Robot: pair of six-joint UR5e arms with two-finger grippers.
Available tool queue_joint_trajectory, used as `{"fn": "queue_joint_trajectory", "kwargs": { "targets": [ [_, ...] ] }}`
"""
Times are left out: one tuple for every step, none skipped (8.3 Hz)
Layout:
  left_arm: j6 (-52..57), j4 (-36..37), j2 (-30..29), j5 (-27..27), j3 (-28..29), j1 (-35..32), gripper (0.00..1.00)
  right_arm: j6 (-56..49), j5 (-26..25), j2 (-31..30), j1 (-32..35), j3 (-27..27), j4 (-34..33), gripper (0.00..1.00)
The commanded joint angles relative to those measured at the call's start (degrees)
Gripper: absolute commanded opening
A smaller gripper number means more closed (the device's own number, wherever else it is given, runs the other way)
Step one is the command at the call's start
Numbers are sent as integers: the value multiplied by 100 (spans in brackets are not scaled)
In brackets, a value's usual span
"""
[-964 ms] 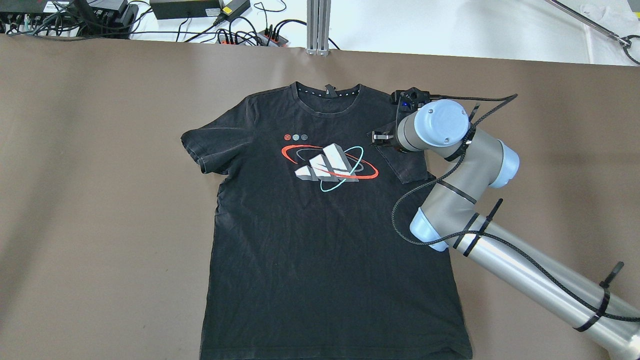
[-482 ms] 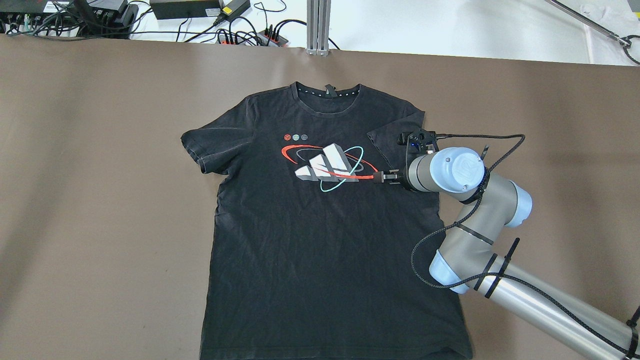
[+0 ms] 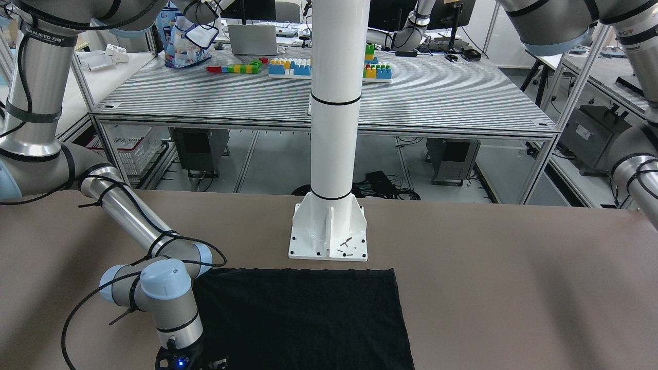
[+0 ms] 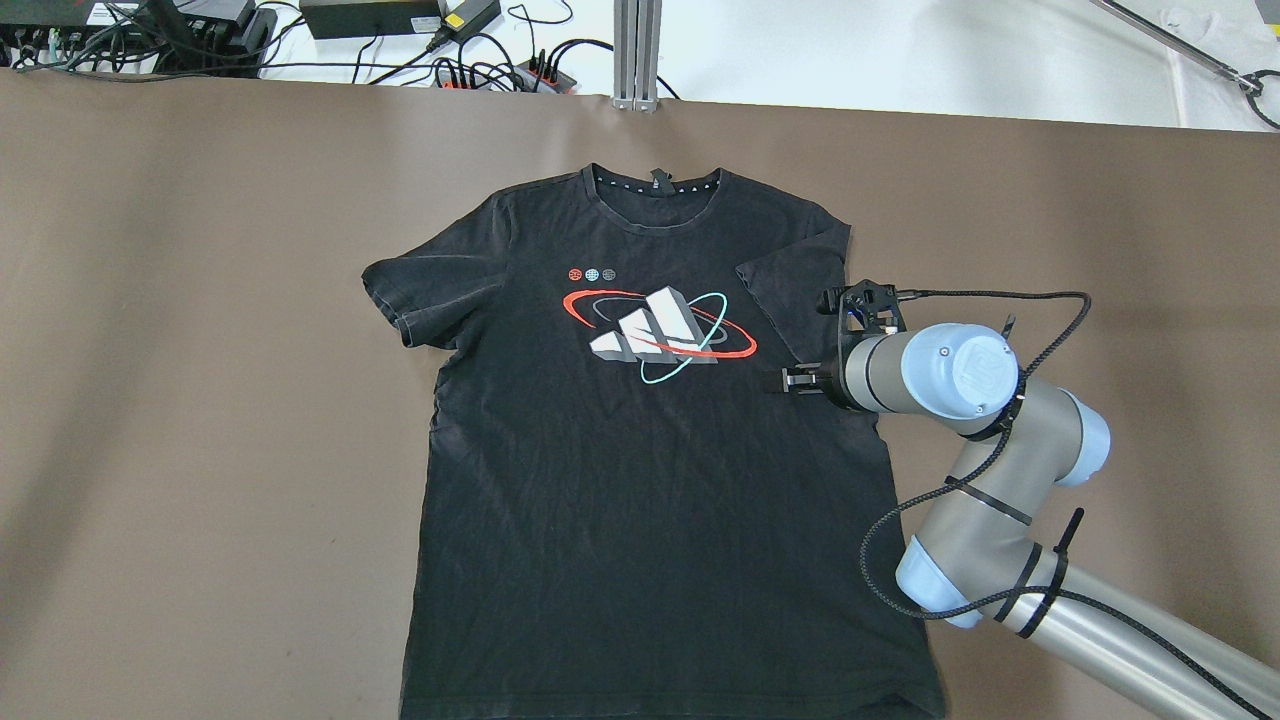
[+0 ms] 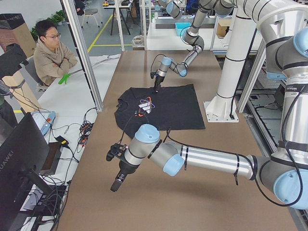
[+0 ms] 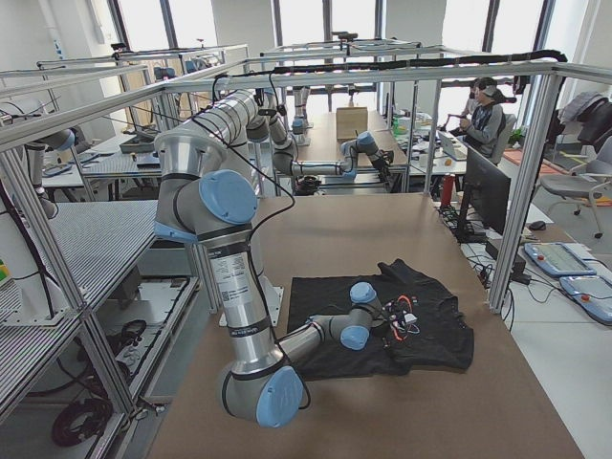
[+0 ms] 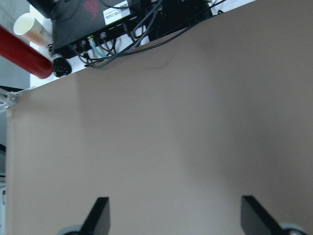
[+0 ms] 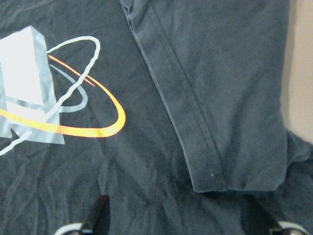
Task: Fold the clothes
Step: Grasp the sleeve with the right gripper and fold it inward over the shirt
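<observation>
Fingers (image 8: pixel 99 215) of my right gripper (image 4: pixel 797 380) spread, empty, hanging over the black shirt (image 4: pixel 640 500) lying flat on the table (image 4: pixel 200 400). A second ago I was up at the sleeve (image 4: pixel 795 290); it stays folded in. Now my left gripper (image 7: pixel 173 200) gapes over bare table. Shirt's bottom runs off the overhead view.

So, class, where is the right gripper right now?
In the overhead view, the right gripper hangs over the black T-shirt, just right of its logo, near the folded-in sleeve.
</observation>
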Motion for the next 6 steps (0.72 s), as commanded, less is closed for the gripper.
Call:
{"fn": "queue_joint_trajectory", "kwargs": {
  "targets": [
    [-1571,17,-722,6,84,1174,93,-16,103,-236,65,725,-505,94],
    [-1751,61,-987,-38,93,1456,89,-16,208,-236,135,823,-630,94],
    [-1980,26,-1294,-82,319,1772,80,-25,209,-288,188,815,-640,94],
    [-2339,9,-1654,-126,582,2079,68,-25,183,-288,197,789,-640,94],
    [-2403,-9,-1849,-135,811,2361,57,-34,183,-288,232,771,-640,94],
    [-2543,-44,-1990,-117,996,2633,51,-34,174,-288,250,745,-640,94]
  ]
}}
